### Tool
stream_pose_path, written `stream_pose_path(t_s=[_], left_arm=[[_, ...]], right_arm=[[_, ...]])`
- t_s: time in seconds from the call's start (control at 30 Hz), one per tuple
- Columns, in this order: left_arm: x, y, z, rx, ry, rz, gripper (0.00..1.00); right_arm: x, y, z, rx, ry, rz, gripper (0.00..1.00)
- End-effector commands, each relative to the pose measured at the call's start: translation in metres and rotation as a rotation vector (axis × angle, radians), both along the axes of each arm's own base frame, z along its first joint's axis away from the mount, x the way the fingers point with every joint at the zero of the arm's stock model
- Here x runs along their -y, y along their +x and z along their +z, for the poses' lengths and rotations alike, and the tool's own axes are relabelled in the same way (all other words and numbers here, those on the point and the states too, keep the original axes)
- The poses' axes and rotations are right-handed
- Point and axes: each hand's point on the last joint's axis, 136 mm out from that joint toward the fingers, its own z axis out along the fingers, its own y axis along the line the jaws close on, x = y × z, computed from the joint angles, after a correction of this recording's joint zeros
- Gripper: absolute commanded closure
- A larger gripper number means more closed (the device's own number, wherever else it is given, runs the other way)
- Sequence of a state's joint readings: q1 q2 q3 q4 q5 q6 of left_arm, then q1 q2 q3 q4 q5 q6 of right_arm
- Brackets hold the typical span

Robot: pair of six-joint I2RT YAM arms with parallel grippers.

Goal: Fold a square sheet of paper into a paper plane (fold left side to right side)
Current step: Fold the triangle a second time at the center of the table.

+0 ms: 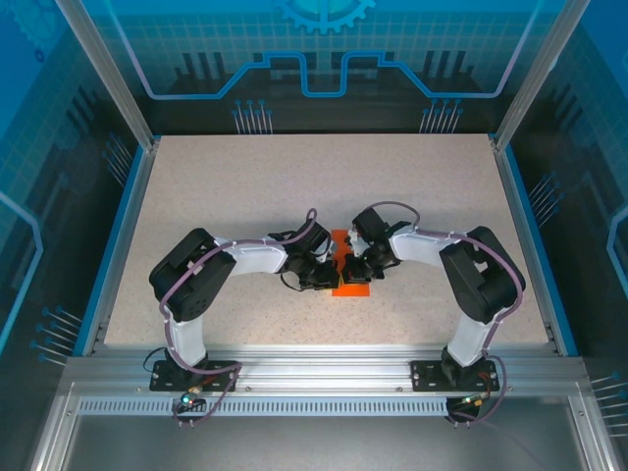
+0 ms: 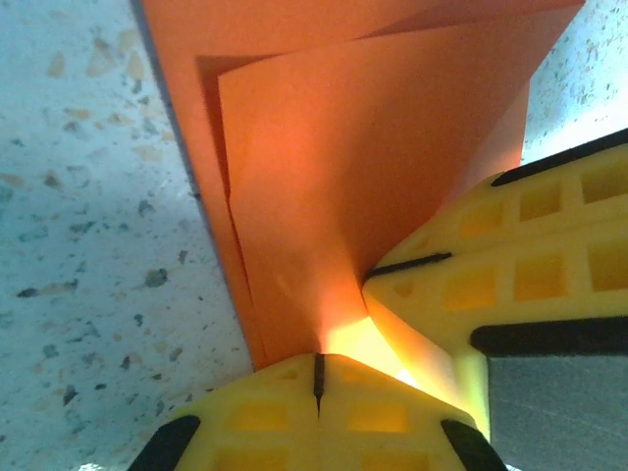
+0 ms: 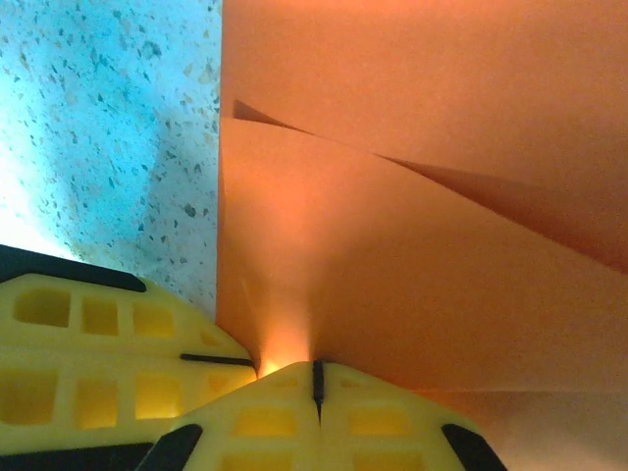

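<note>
left tool (image 2: 317, 371) squeezing together | right tool (image 3: 316, 375) squeezing together | square sheet of paper (image 2: 373, 147) lying folded on surface (image 1: 294, 186), touching both tools

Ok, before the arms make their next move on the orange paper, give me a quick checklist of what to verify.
1. Left gripper jaws closed: ok.
2. Right gripper jaws closed: ok.
3. Square sheet of paper pinched by either gripper: cannot tell.
4. Folded layers lying flat: not ok, top flap bows up.
5. Clearance between the grippers: not ok, tips nearly touch.
6. Paper well inside the table edges: ok.
</note>
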State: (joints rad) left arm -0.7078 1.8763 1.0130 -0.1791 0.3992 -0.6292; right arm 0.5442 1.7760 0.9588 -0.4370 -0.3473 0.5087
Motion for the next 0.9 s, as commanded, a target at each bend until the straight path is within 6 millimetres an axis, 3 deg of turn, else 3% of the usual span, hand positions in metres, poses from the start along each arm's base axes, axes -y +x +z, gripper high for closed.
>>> stream_pose_path(t_s=[0.0,0.87], left_arm=[[-0.017,-0.016,-0.023,-0.051,0.112,0.005,1.00],[-0.024,-0.018,-0.029,-0.060,0.147,0.007,1.00]], right_arm=[[0.007,-0.002,-0.014,-0.030,-0.064,-0.003,1.00],[0.060,0.031,-0.017,-0.055,-0.104,-0.054,1.00]])
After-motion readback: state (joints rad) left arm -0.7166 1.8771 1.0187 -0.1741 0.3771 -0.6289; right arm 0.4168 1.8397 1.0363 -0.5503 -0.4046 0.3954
